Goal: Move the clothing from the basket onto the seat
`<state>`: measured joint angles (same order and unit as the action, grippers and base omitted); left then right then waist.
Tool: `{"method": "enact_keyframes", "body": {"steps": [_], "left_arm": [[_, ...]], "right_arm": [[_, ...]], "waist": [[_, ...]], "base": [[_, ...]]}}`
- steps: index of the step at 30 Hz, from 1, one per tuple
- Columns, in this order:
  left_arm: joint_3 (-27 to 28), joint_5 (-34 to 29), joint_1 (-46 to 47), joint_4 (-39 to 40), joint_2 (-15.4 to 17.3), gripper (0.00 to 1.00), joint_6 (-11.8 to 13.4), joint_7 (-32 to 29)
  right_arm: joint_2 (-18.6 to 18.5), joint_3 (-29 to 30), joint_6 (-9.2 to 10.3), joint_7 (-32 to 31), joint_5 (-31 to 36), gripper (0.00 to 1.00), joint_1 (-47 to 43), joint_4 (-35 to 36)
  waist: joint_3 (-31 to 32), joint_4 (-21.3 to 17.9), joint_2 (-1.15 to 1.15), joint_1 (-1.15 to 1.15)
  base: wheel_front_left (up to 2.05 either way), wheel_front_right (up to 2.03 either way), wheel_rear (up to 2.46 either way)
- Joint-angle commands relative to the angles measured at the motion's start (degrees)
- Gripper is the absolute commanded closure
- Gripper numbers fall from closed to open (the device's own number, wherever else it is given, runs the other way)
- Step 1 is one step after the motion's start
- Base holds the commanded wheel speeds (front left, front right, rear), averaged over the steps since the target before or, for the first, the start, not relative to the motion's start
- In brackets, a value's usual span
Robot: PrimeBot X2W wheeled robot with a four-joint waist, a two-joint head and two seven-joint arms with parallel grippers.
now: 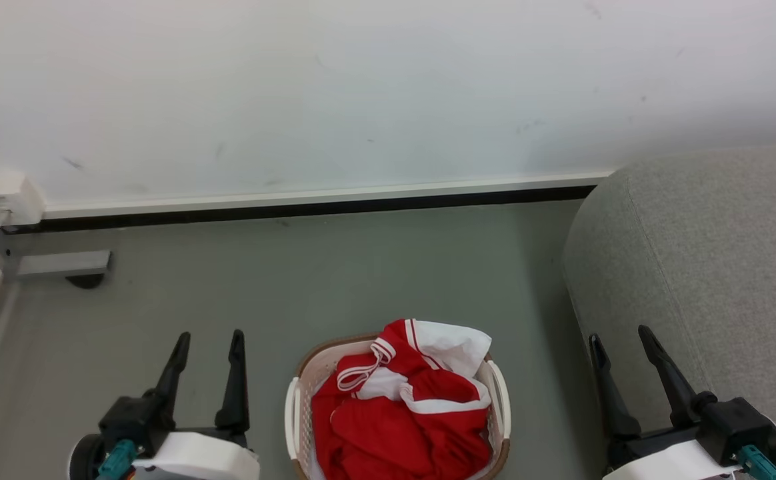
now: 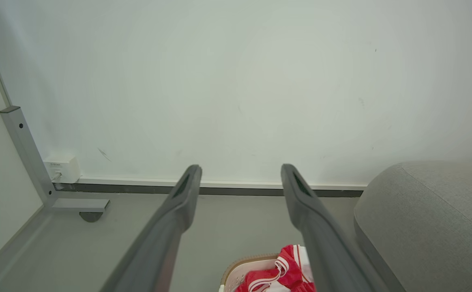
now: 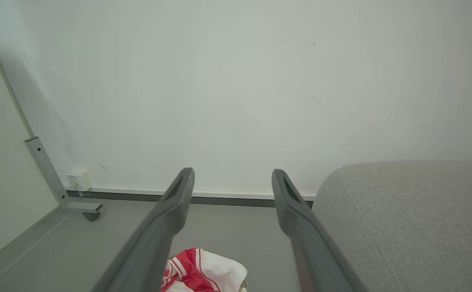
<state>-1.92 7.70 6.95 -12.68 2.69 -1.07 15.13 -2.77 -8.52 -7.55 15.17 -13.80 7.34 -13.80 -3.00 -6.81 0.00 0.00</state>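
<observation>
Heaping above rim in head view: clothing [image 1: 401,420] fills basket [image 1: 290,413] on floor [image 1: 361,267], between left gripper [image 1: 211,337] and right gripper [image 1: 618,335] (both spread wide, holding nothing). Basket's near end cut off at bottom edge. Seat [image 1: 715,267] at right. Left wrist view: fingers [image 2: 179,211] apart, basket partly hidden behind one. Right wrist view: fingers apart, red-white fabric corner at bottom edge.

Red clothing [image 1: 401,427] with white-striped trim; white, brown-rimmed basket [image 1: 293,413]; grey seat [image 1: 708,267].
</observation>
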Motion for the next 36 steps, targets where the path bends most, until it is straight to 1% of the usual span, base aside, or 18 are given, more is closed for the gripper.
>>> {"method": "enact_keyframes", "body": {"steps": [1,8,13,16,21,28,31,36], "left_arm": [[0.3,0.1,0.8,0.1,0.4,0.00,-0.2,0.0],[1.2,0.6,3.3,-0.5,0.4,0.00,-1.5,0.0],[1.7,-0.6,5.8,-1.9,0.4,0.00,-3.2,0.0],[1.7,-1.1,7.4,-4.1,0.5,0.00,-4.2,0.0],[0.4,-2.4,10.8,-9.8,2.1,0.00,-5.4,0.0],[-2.9,-2.7,17.0,-21.1,4.7,0.00,-6.2,0.0],[-4.9,-2.3,20.5,-27.0,5.6,0.00,-6.3,-1.3],[-9.0,-1.6,25.8,-35.6,7.2,0.00,-6.4,-5.2]], "right_arm": [[-0.2,0.2,0.12,0.0,-0.3,0.00,1.0,0.3],[-0.2,-0.4,0.12,0.0,-1.0,0.00,2.5,2.9],[-0.2,-0.5,0.12,0.0,-1.7,0.00,4.0,4.5],[-0.2,-0.5,0.12,0.0,-2.0,0.00,4.9,5.7],[-0.2,-0.3,0.12,0.0,-2.6,0.00,6.4,7.8],[-0.1,1.5,0.12,0.0,-7.1,0.00,7.6,10.5],[-0.2,2.1,0.12,0.0,-8.1,0.00,8.3,11.7],[-0.2,2.0,0.12,0.0,-9.3,0.00,9.2,13.7]], "waist": [[-1.1,-1.1,0.00,0.00],[-5.9,-4.6,0.00,0.00],[-9.8,-7.2,0.00,0.00],[-12.1,-8.8,0.00,0.00],[-16.0,-11.8,0.00,0.00],[-20.3,-15.4,0.00,0.00],[-22.0,-16.8,0.00,0.00],[-25.4,-19.0,0.00,0.00]], "base": [[0.00,0.00,0.00],[0.00,0.00,0.00],[0.00,0.00,0.00],[0.00,0.00,0.00],[0.00,0.00,0.00],[0.00,0.00,0.00],[0.00,0.00,0.00],[0.00,0.00,0.00]]}}
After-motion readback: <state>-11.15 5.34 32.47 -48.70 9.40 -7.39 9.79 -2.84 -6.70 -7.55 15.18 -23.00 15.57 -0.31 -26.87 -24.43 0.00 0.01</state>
